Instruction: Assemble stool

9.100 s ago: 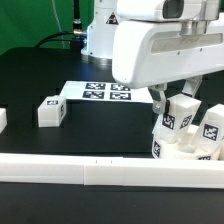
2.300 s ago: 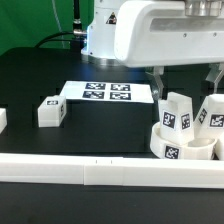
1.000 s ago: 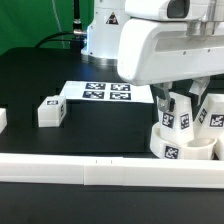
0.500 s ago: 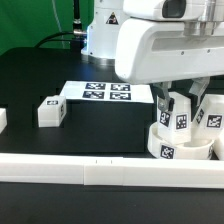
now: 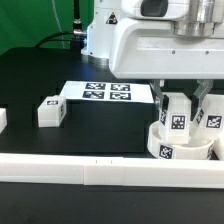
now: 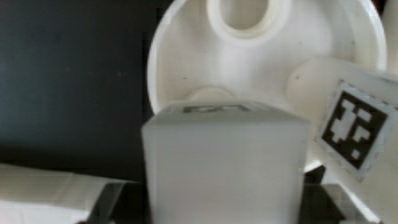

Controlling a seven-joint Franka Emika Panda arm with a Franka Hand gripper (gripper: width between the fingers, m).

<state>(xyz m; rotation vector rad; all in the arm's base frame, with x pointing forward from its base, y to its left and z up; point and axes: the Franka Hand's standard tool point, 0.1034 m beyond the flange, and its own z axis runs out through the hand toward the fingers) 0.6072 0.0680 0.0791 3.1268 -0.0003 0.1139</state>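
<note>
Over on the exterior view's left edge there's a white block (image 5: pixel 3 118) cut off by the frame, can't really tell what it is. Just to the right of it a loose leg (image 5: pixel 50 110) sits on the black desk (image 5: pixel 35 75), tag facing the camera, well apart from everything else. Moving right, the marker board (image 5: pixel 105 92) lies flat further back near the arm's base, and the long white border rail (image 5: pixel 100 172) runs across the whole front. Then the busy bit on the exterior view's right: the round seat (image 5: pixel 168 150) lies on the desk just behind the rail, with two legs standing up in it. The tool (image 5: pixel 178 108) hangs straight over it, and its fingers (image 5: pixel 160 104) sit either side of the gripped leg (image 5: pixel 178 122), clenched on it as far as I can see. In the wrist view that leg (image 6: pixel 214 165) fills the middle as a big white block, with the seat (image 6: pixel 187 60) and one of its sockets behind it. The second upright leg (image 5: pixel 213 115) stands just beside the gripped one, further to the exterior view's right, leaning a little, tag showing (image 6: pixel 356 110).
</note>
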